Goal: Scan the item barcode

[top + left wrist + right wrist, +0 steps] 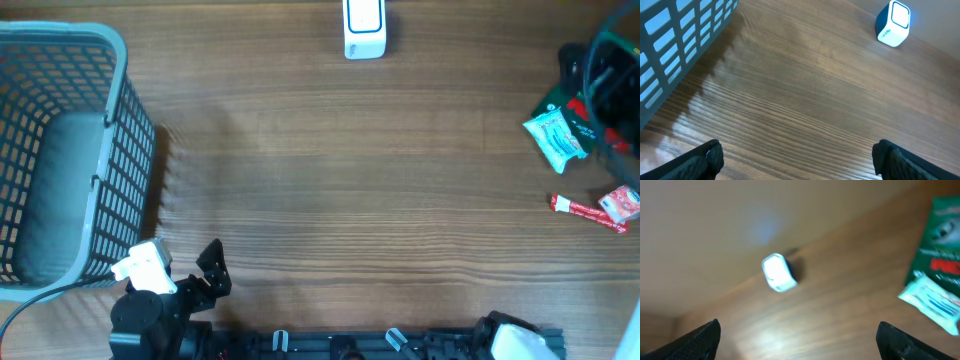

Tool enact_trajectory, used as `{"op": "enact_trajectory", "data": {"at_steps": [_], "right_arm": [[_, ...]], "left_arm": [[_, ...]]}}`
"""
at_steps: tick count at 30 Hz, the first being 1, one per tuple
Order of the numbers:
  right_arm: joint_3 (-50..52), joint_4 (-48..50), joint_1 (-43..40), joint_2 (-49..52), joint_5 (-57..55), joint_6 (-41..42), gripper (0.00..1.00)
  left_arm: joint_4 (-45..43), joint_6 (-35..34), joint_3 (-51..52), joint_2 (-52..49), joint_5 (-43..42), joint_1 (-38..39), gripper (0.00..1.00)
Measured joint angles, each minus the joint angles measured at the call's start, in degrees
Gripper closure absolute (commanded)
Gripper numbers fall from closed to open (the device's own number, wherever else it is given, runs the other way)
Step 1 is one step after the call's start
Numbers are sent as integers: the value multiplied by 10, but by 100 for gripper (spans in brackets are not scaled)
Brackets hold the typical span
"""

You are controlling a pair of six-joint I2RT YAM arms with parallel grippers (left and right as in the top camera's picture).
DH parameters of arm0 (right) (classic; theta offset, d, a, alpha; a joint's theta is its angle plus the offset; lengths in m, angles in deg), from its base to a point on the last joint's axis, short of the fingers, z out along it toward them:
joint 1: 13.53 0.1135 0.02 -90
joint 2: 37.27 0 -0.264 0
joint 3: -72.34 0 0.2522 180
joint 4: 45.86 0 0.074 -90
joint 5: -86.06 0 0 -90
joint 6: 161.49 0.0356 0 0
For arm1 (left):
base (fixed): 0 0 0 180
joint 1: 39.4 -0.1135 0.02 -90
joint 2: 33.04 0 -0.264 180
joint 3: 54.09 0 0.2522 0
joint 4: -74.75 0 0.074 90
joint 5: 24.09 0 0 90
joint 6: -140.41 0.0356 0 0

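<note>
Overhead view: a wooden bench (350, 180) carries a grey plastic basket (60, 150) at its left end. A white-and-blue barcode scanner (363, 30) stands at the middle of the far edge. The goods lie in a cluster at the right end. There is a green packet (553, 103) with a pale-blue soft pack (553, 135) on its near side. Nearer the front lie a red stick sachet (585, 208) and a small red-and-white packet (622, 203). The right arm (600, 70) is a dark blur over that cluster. The left pincer (214, 270) sits by the near edge, just beside the basket's corner, its fingers apart and empty.

Left wrist view: the left pincer's two fingers stand wide apart with only bare wood between them. The basket's wall is at the upper left and the scanner is at the upper right, well away.

Right wrist view: the picture is blurred. The right pincer (800, 342) is spread wide and grips nothing. The scanner sits mid-frame. The green packet and the pale-blue pack lie on the bench at the right edge, clear of the fingers.
</note>
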State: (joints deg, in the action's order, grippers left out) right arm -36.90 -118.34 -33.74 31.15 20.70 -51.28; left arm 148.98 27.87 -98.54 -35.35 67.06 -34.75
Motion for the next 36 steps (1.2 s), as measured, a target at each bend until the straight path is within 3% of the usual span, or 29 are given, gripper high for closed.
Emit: {"op": "enact_trajectory", "data": {"at_steps": [9, 14, 18, 22, 26, 31, 36], "right_arm": [[0, -24, 0, -143, 6, 15, 0], [0, -108, 0, -173, 13, -85, 0], [31, -96, 0, -204, 16, -166, 0], [161, 38, 36, -270, 29, -196, 0], [366, 228, 106, -393, 41, -205, 0], [615, 506, 123, -520, 45, -147, 0], [767, 636, 161, -633, 26, -113, 0]], "left_arm": [[0, 0, 0, 0, 0, 0, 0], [0, 0, 0, 0, 0, 0, 0], [0, 0, 0, 0, 0, 0, 0], [0, 0, 0, 0, 0, 0, 0], [0, 0, 0, 0, 0, 0, 0], [0, 0, 0, 0, 0, 0, 0], [0, 0, 0, 0, 0, 0, 0]]}}
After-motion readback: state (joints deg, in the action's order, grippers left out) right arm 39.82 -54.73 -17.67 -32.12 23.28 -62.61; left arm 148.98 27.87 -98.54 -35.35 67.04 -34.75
